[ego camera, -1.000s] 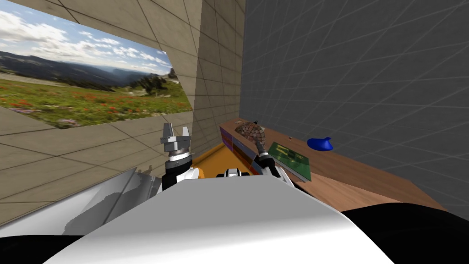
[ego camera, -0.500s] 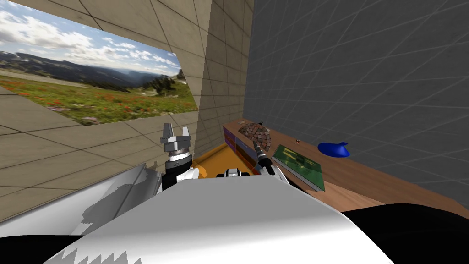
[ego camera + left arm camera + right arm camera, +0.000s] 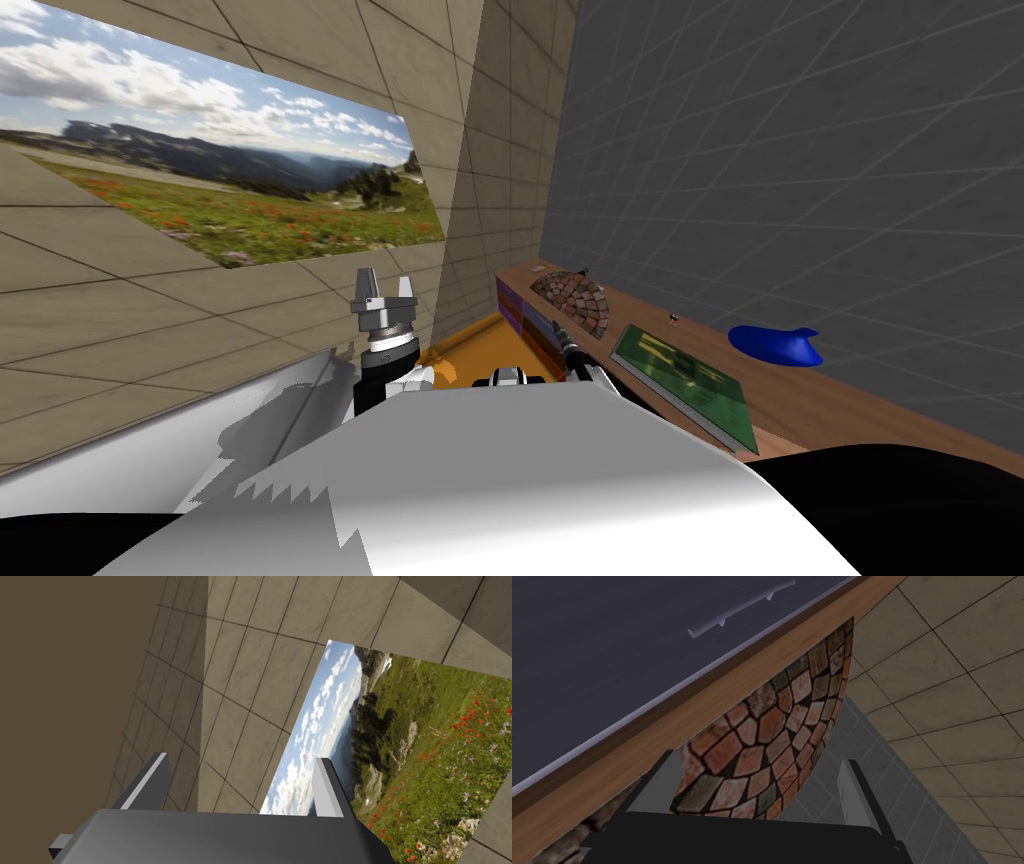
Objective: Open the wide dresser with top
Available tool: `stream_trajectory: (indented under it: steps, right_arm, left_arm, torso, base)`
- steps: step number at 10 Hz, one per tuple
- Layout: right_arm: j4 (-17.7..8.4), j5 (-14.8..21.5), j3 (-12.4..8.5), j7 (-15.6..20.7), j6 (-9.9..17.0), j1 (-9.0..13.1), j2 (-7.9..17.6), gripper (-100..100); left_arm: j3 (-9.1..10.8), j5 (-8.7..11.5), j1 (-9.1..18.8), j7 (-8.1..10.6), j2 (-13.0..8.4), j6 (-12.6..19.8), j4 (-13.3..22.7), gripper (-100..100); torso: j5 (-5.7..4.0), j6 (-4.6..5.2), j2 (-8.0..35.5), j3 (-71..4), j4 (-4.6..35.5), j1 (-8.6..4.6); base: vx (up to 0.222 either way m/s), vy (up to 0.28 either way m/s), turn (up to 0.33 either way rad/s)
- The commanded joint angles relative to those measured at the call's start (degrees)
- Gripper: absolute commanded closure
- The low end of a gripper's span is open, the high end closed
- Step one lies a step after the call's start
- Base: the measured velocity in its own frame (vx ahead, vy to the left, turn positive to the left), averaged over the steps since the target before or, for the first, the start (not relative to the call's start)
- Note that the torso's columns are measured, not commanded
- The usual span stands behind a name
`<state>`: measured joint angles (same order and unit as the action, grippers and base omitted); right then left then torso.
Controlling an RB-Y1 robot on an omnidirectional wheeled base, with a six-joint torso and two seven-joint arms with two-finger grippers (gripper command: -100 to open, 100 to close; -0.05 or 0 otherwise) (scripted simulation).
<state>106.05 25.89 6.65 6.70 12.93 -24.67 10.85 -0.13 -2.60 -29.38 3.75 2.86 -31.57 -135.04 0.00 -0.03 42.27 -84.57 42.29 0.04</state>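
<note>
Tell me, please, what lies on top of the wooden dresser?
On the dresser: a stone-patterned rounded piece, a flat green board, a blue object. Anything under the board or behind the rounded piece is covered.

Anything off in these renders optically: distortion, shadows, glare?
Head view: the wide lens tilts everything, so the dresser top and grey wall slant together; the black area at lower right is part of the robot's own body, not shadow. Right wrist view: flat even light, no glare on the cobble-patterned object beyond the open right claw. Left wrist view: the raised left claw is open, without glare.
</note>
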Motion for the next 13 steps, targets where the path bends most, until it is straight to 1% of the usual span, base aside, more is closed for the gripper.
stream_trajectory:
  steps: [1,2,3,4,5,6,7,8,9,10,13]
  right_arm:
    - [-2.8,1.9,0.1,0.0,1.5,-0.1,-0.4,-100]
    - [-4.7,4.5,0.5,-0.1,4.5,0.2,-0.4,-100]
    - [-5.9,4.7,0.5,-0.1,4.8,0.2,-0.4,-100]
    - [-5.9,4.7,0.5,-0.1,4.8,0.2,-0.4,-100]
    - [-8.5,7.6,1.0,-0.2,7.1,0.5,-0.3,-100]
    - [-9.0,7.6,1.0,-0.2,8.1,0.5,-0.3,-100]
    - [-9.0,7.6,1.0,-0.2,8.2,0.5,-0.3,-100]
    - [-12.0,10.4,1.4,-0.4,10.2,0.9,-0.2,-100]
    - [-12.2,10.4,1.4,-0.4,11.5,0.9,-0.2,-100]
    - [-14.0,12.4,1.9,-0.5,13.7,1.2,-0.2,-100]
    - [-18.9,16.1,2.3,-0.6,18.1,1.6,-0.1,-100]
  left_arm:
    - [0.00,0.0,0.0,0.00,0.0,0.0,0.0,0]
    - [0.01,0.0,0.0,0.00,0.0,0.0,0.0,0]
    - [0.00,0.0,0.0,0.00,0.0,0.0,0.0,0]
    - [0.01,0.0,0.0,0.00,0.0,0.0,0.0,0]
    - [0.01,0.0,0.0,0.00,0.0,0.0,0.0,0]
    - [0.00,0.0,0.0,0.00,0.0,0.0,0.0,0]
    - [0.01,0.0,0.0,0.00,0.0,0.0,0.0,0]
    - [0.01,0.0,0.0,0.00,0.0,0.0,0.0,0]
    - [0.00,0.0,0.0,0.00,0.0,0.0,0.0,0]
    - [0.01,0.0,0.0,0.00,0.0,0.0,0.0,0]
    - [0.00,0.0,0.0,0.00,0.0,0.0,0.0,0]
  torso:
    - [0.01,0.05,0.0,0.0,0.0,-0.03]
    - [-0.03,0.04,0.1,0.0,0.0,-0.16]
    - [-0.02,0.01,0.0,0.0,0.0,-0.05]
    - [0.01,0.03,0.0,0.0,0.0,-0.02]
    - [-0.01,0.04,0.0,0.0,0.0,-0.10]
    - [-0.01,0.00,0.0,0.0,0.0,-0.01]
    - [0.01,0.05,0.0,0.0,0.0,-0.02]
    - [-0.01,0.04,0.0,0.0,0.0,-0.10]
    - [0.00,0.01,0.0,0.0,0.0,0.00]
    - [0.01,0.03,0.0,0.0,0.0,-0.01]
    - [0.01,0.01,0.0,0.0,0.0,0.04]
  base:
    - [0.016,0.021,-0.014]
    - [0.030,0.045,0.136]
    - [0.040,0.046,0.096]
    - [0.022,0.019,0.003]
    - [0.037,0.042,0.184]
    - [0.048,0.045,0.083]
    - [0.027,0.022,-0.022]
    - [0.045,0.049,0.132]
    - [0.046,0.047,0.090]
    - [0.060,0.056,0.210]
    - [0.062,0.062,0.102]
